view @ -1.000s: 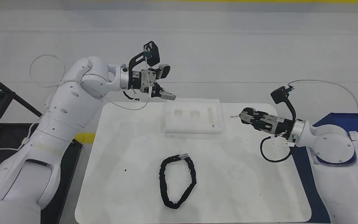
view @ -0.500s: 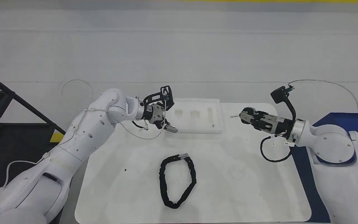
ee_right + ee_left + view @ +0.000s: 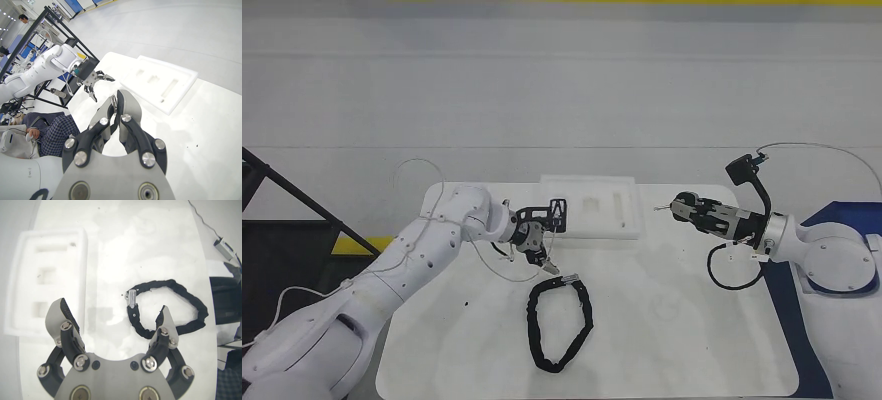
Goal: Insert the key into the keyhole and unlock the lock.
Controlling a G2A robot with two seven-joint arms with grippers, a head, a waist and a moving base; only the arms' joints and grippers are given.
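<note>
A black fabric-covered chain lock (image 3: 560, 325) lies looped on the white table (image 3: 672, 320). Its silver lock cylinder (image 3: 131, 298) sits at the loop's far end, also seen as the cylinder (image 3: 565, 280) from above. My left gripper (image 3: 113, 308) hovers open just above and beside that cylinder, left gripper (image 3: 545, 258) between the foam tray and the loop. My right gripper (image 3: 114, 100) is held above the table's right side, shut on a small metal key (image 3: 113, 98). From above, the key (image 3: 660, 208) sticks out of the right gripper (image 3: 675, 208) toward the tray.
A white foam tray (image 3: 587, 207) with rectangular recesses lies at the table's back, close behind the left gripper. A black frame (image 3: 62, 34) stands off the table's left side. A seated person in a checked shirt (image 3: 53, 130) is beyond the table's near-left edge.
My left arm has swung from above the tray's back-left corner forward and down to the chain lock's cylinder, gripper still open. The right arm and the key have not moved.
</note>
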